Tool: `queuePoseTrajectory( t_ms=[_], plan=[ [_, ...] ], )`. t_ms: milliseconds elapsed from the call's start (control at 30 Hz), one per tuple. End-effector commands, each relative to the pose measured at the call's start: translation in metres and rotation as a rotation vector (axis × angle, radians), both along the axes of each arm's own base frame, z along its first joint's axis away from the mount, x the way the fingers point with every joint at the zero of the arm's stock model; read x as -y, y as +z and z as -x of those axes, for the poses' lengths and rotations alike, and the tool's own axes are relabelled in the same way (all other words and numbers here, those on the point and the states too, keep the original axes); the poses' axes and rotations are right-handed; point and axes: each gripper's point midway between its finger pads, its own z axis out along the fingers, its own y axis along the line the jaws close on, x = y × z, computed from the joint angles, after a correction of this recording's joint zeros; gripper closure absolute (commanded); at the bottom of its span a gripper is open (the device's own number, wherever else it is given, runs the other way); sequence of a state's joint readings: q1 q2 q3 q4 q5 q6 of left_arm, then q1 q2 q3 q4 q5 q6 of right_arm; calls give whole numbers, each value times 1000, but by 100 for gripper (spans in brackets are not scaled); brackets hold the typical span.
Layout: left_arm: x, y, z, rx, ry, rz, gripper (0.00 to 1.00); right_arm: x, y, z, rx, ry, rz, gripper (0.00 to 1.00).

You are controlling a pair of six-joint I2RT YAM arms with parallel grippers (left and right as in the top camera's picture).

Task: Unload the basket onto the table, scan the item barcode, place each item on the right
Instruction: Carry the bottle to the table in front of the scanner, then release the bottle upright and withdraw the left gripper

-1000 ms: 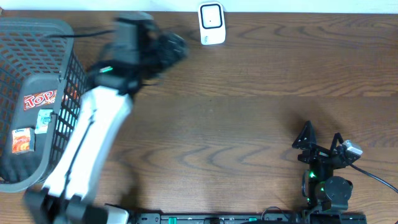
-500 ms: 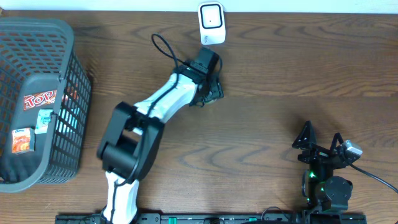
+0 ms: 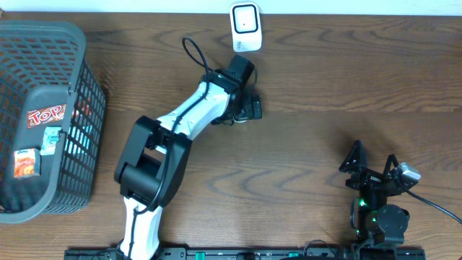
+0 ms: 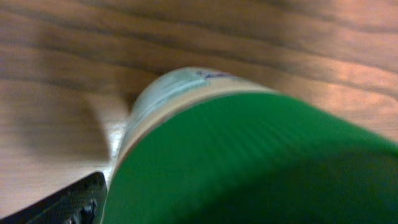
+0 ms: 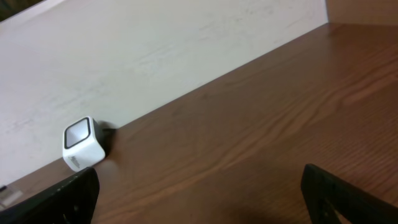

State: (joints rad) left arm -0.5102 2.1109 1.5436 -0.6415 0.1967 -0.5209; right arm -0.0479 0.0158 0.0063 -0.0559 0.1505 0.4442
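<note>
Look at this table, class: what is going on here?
The left gripper reaches out to just in front of the white scanner. Its wrist camera is filled by a green-lidded container; the jaws are wide open and do not grip it. The right gripper rests open and empty, off to the side. A grey basket of goods stands at the left.

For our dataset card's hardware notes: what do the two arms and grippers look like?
The left arm has white link shells between bulky black joint housings, with a black looping cable near its black left gripper. The right arm is black with green lights, a black trailing cable, and a pale module beside the right gripper, whose fingers are black and pointed.
</note>
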Motion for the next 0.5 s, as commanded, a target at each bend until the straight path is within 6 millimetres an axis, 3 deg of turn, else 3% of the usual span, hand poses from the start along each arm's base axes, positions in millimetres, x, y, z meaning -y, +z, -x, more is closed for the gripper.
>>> queuePoseTrajectory(
  t_ms=[0, 133, 233, 367, 467],
  plan=[
    [-1, 100, -26, 207, -93, 59, 2, -2, -1, 0, 0, 8, -7, 1],
    [-16, 198, -28, 400, -138, 91, 2, -2, -1, 0, 0, 8, -7, 1],
    [-47, 262, -24, 545, -75, 84, 2, -2, -1, 0, 0, 8, -7, 1],
    [-129, 333, -13, 735, 123, -28, 2, -2, -1, 0, 0, 8, -7, 1],
    [-203, 360, 5, 778, 390, -106, 2, -2, -1, 0, 0, 8, -7, 1]
  ],
)
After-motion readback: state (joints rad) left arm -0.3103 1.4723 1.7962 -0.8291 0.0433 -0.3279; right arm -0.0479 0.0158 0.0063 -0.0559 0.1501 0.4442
